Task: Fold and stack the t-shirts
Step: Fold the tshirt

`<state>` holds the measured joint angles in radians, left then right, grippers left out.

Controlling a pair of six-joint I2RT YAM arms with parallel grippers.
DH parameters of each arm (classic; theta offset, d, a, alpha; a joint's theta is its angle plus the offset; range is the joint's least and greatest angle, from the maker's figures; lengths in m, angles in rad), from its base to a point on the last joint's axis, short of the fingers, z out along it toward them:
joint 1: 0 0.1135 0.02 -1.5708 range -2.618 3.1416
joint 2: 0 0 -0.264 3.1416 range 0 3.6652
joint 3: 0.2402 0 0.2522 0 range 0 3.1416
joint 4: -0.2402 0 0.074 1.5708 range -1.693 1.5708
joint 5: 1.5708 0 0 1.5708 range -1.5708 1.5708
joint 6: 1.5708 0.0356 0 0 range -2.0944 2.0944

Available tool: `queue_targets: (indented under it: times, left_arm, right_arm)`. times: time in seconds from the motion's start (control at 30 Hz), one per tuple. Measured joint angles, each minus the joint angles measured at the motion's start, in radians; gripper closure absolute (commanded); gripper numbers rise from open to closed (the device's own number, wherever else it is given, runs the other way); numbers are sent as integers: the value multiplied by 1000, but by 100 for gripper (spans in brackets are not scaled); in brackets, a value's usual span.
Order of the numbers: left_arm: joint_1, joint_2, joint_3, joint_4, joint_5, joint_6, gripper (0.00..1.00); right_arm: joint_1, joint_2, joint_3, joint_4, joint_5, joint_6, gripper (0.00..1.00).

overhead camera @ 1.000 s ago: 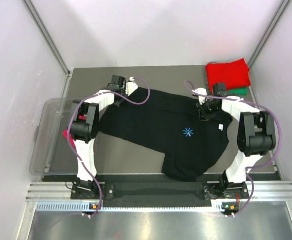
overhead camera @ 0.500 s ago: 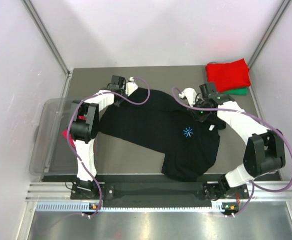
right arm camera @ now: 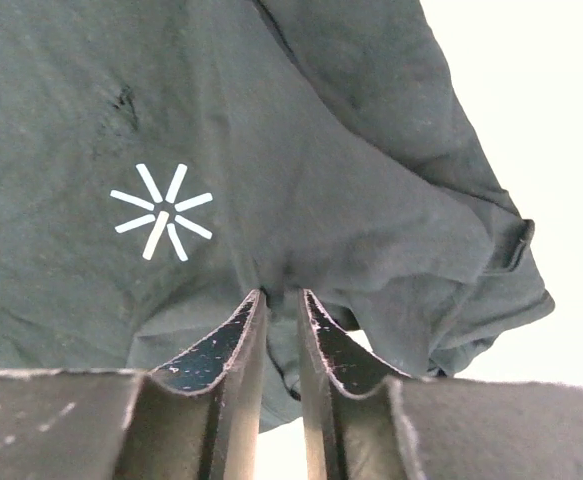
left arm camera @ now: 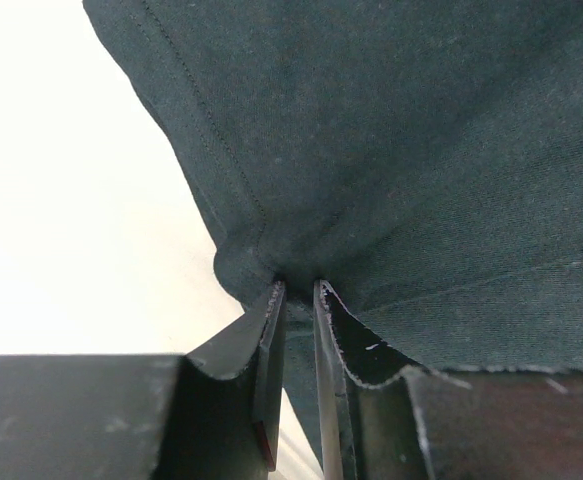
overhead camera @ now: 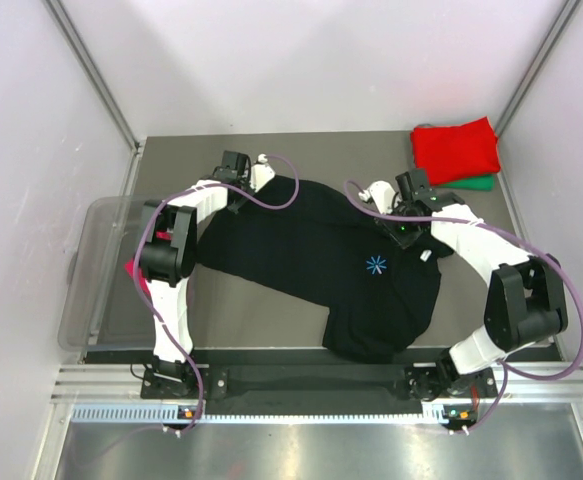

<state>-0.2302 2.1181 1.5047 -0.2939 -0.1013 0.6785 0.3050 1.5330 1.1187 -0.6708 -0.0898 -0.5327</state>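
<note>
The black t-shirt (overhead camera: 321, 250) with a light-blue starburst print (overhead camera: 375, 265) lies spread across the table, its near part bunched. My left gripper (overhead camera: 239, 195) is shut on the shirt's far-left hem corner; the left wrist view shows cloth (left arm camera: 391, 150) pinched between the jaws (left arm camera: 296, 290). My right gripper (overhead camera: 403, 228) is opening on a fold of the shirt's far-right part, near the white neck label (overhead camera: 423, 256); the right wrist view shows cloth (right arm camera: 301, 180) between the jaws (right arm camera: 279, 295) and the starburst (right arm camera: 161, 210). A folded red shirt (overhead camera: 456, 148) lies on a green one (overhead camera: 481, 183) at the far right.
A clear plastic bin (overhead camera: 96, 270) stands at the table's left edge with magenta cloth (overhead camera: 136, 275) inside. Purple cables (overhead camera: 281, 190) loop over the arms. Metal frame posts and white walls enclose the table.
My right gripper has moved left and away over the shirt, dragging the collar part with it. The right arm has swung out. The left arm has not moved.
</note>
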Motion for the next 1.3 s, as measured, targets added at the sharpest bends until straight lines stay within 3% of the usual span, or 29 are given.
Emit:
queue_targets:
  times: [0.1,0.23,0.37,0.53,0.67,0.93,1.3]
  left_arm:
    - [0,0,0,0,0,0,78]
    - [0,0,0,0,2,0,78]
    - [1,0,0,0,4,0,78]
    - [1,0,0,-1,5,0,78]
    - [1,0,0,-1,5,0,78]
    - [2,0,0,-2,6,-3,78]
    - [2,0,0,-1,7,-8,78]
  right_arm:
    - [0,0,0,2,16,3,80]
    - [0,0,0,10,30,6,92]
    - [0,0,0,17,36,7,96]
    - [0,0,-2,23,45,17,78]
    - [-50,-1,-12,42,49,34,76]
    - [-407,82,47,88,13,61,69]
    - [-483,292,156,103,-59,74,63]
